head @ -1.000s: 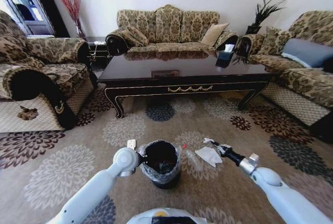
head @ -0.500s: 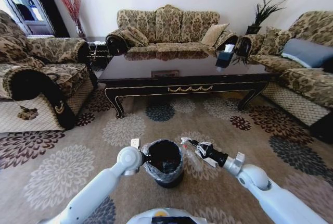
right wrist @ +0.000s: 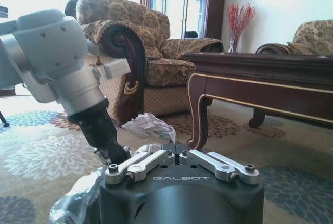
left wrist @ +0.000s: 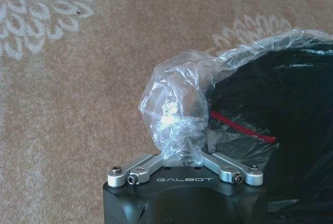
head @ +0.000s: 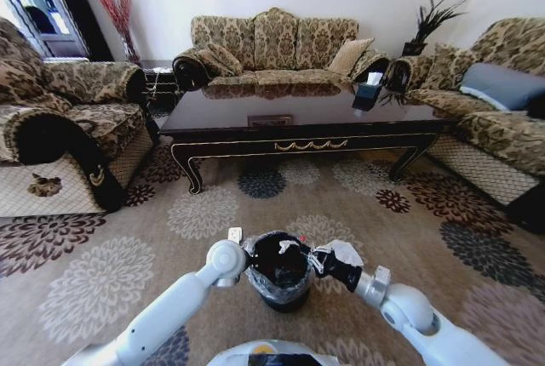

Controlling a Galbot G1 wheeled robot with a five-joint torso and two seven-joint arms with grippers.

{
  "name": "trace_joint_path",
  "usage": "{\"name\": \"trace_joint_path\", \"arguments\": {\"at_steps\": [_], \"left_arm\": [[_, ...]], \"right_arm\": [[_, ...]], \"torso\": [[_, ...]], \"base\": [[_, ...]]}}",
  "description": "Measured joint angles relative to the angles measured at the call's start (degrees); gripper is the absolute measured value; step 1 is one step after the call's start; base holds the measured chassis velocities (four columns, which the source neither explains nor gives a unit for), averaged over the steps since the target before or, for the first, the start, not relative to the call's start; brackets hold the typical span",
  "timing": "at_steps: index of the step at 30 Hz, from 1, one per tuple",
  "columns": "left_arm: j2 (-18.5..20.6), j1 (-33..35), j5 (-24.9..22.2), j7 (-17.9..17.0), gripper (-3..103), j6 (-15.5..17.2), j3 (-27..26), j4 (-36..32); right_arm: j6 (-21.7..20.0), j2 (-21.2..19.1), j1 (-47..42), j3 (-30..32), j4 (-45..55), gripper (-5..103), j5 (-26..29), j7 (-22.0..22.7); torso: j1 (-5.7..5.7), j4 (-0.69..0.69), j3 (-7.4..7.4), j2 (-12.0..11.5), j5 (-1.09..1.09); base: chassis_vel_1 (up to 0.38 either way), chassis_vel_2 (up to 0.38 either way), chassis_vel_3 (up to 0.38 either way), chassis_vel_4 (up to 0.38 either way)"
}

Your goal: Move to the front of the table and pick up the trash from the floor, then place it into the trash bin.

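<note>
Right, I've got the R gripper [head: 317,257] at the right rim of the bin [head: 278,298], a bit above it, fingers clenched on crumpled white paper [right wrist: 148,125]. Some white paper [head: 344,251] shows on the carpet just right of the bin, behind the wrist.

L gripper [left wrist: 179,159] sits at the bin's left rim, fingers closed on a bunch of the liner [left wrist: 174,112], holding the bin steady. Inside the bin I see a red strip [left wrist: 244,130] against the black.

To do this step well, imo: carry the R gripper further left until the load hangs over the middle of the opening, not over the rim, then let go. The paper is light and could snag on the liner fold or tumble out the near side. Keep the L grip firm so the bin doesn't tip.

Pose: R arm reaches in from near right, forearm low, wrist pointing left and far toward the bin. L arm comes from near left, elbow bent, wrist just beside the rim.

The bench [head: 306,123] stands well beyond, past open carpet, w/ sofas around.
</note>
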Motion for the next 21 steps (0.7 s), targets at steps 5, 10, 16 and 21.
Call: {"name": "trace_joint_path", "arguments": {"at_steps": [5,10,16,21], "left_arm": [[0.10,0.45,0.00,0.00,0,0.00,0.07,-0.32],[0.41,0.59,-0.01,0.00,0,0.00,-0.10,-0.30],[0.59,0.91,-0.16,0.00,0,0.00,-0.67,-0.62],[0.61,1.18,-0.08,0.02,0,0.00,-0.83,-0.67]], "right_arm": [[0.12,0.68,-0.20,-0.44,-1.41,0,-0.59,-0.04],[0.64,1.26,-0.13,-0.76,-1.94,7,-0.63,-1.72],[1.21,1.55,-0.62,-0.80,-2.59,28,-0.85,-1.95],[1.43,1.63,-0.73,-0.76,-2.86,44,-0.84,-2.00]], "torso": [[0.00,-0.01,0.00,0.00,0.00],[0.00,0.00,0.00,0.00,0.00],[0.00,0.00,0.00,0.00,0.00],[0.00,0.00,0.00,0.01,0.00]], "base": [[0.000,0.000,0.000,0.000],[0.000,0.000,0.000,0.000],[0.000,0.000,0.000,0.000],[0.000,0.000,0.000,0.000]]}}
